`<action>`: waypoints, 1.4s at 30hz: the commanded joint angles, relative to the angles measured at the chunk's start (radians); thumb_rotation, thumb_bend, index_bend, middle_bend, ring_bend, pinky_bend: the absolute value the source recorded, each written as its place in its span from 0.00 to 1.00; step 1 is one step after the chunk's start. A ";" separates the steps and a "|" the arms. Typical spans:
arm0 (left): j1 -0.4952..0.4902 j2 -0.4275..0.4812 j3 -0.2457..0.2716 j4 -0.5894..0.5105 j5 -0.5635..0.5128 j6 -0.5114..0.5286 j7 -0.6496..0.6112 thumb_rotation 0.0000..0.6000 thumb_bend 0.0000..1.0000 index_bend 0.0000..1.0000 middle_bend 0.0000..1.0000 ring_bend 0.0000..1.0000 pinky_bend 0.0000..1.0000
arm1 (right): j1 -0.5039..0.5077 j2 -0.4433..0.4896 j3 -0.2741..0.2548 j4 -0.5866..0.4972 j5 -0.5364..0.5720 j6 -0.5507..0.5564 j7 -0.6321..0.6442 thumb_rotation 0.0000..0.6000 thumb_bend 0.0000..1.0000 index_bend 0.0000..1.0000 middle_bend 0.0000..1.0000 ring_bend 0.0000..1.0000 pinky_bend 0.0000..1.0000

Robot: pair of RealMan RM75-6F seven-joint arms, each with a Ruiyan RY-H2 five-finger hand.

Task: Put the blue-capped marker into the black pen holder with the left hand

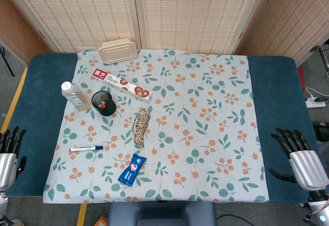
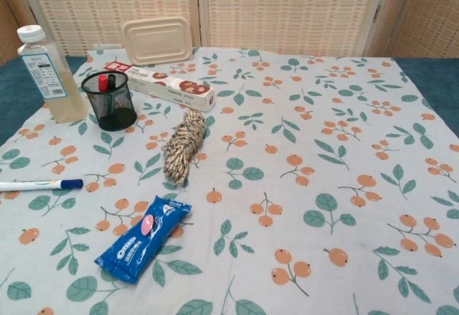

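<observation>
On the counter (image 1: pixel 31 97) we see one bottle (image 2: pixel 44 73) just beside one black pen holder (image 2: pixel 109 100), which already holds a red-capped pen (image 2: pixel 102 82). One long box (image 2: pixel 163 85) and one beige lidded container (image 2: pixel 158 40) lie behind it; one rope bundle (image 2: pixel 183 146) and one blue cookie packet (image 2: pixel 142 237) lie nearby. The single blue-capped marker (image 2: pixel 39 184) lies flat on the cloth (image 1: pixel 205 133), well apart from the holder, with open cloth between. Our left hand (image 1: pixel 9 151) and right hand (image 1: pixel 298 156) hover above the counter's edges, fingers spread, grasping nothing.

Black pen holder (image 2: pixel 109 101) wire mesh; snack packet (image 2: pixel 142 237) glossy; tablecloth (image 2: pixel 373 128) matt fabric.
</observation>
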 commanded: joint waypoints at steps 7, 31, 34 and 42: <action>-0.006 -0.005 0.006 0.005 0.009 -0.008 -0.001 1.00 0.40 0.08 0.00 0.00 0.07 | -0.001 0.002 -0.005 -0.008 -0.005 -0.003 -0.006 1.00 0.00 0.17 0.06 0.06 0.00; -0.074 -0.049 -0.024 -0.072 -0.015 -0.090 0.037 1.00 0.40 0.08 0.00 0.00 0.09 | -0.009 0.011 -0.010 -0.013 -0.024 0.016 0.009 1.00 0.00 0.16 0.06 0.06 0.00; -0.109 -0.082 -0.038 -0.077 -0.036 -0.134 0.062 1.00 0.40 0.08 0.00 0.00 0.09 | -0.011 0.014 -0.007 -0.008 -0.019 0.020 0.023 1.00 0.00 0.16 0.06 0.06 0.00; -0.169 -0.200 -0.053 -0.080 -0.133 -0.221 0.164 1.00 0.40 0.08 0.04 0.00 0.10 | -0.009 0.016 -0.007 0.000 -0.018 0.017 0.040 1.00 0.00 0.16 0.06 0.06 0.00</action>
